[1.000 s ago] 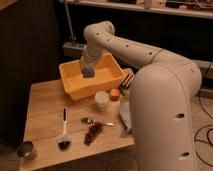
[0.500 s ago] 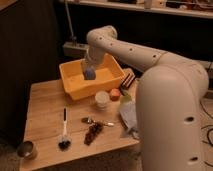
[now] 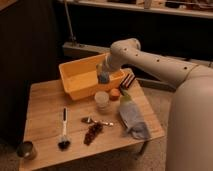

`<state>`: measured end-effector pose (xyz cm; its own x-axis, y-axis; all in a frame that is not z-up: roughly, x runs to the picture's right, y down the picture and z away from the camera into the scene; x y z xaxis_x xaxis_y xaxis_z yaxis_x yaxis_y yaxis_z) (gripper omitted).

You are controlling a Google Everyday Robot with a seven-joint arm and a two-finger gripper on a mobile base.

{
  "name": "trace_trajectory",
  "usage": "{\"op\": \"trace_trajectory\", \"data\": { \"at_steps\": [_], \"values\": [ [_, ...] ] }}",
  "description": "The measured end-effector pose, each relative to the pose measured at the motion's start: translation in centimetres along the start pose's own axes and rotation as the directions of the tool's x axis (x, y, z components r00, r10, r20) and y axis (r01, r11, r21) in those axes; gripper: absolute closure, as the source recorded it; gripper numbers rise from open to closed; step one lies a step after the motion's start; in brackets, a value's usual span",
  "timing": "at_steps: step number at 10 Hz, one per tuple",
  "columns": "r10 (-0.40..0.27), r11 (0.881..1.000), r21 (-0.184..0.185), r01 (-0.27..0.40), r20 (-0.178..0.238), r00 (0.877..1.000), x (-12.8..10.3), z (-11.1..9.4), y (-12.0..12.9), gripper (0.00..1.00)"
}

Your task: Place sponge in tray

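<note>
Overhead, empty hand [image 3: 103, 74] opening above yellow tray's [image 3: 75, 82] right end, white cup [image 3: 102, 100] beside tray.

White cup [image 3: 102, 100], brush [image 3: 63, 131], cloth [image 3: 133, 119], tin [image 3: 26, 150]

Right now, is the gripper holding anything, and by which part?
The gripper is empty and opening, over the tray.

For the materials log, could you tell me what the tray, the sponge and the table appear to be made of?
Tray: likely plastic, given its smooth, even yellow-orange walls. Sponge: I can't make it out clearly enough to tell its material. Table: wood, with a visible plank grain and a light finish.
</note>
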<state>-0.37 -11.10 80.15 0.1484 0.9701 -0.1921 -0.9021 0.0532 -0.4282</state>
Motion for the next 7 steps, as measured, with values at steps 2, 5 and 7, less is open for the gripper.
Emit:
{"op": "trace_trajectory", "data": {
  "at_steps": [2, 5, 7],
  "values": [
    [-0.031, 0.999, -0.031, 0.031, 0.002, 1.000, -2.4, -1.4, -0.3, 0.20],
    [-0.075, 0.995, -0.070, 0.075, 0.000, 0.997, -5.6, -1.2, 0.2, 0.20],
    [-0.079, 0.994, -0.072, 0.079, 0.001, 0.997, -5.9, -1.2, 0.3, 0.20]
  ]
}}
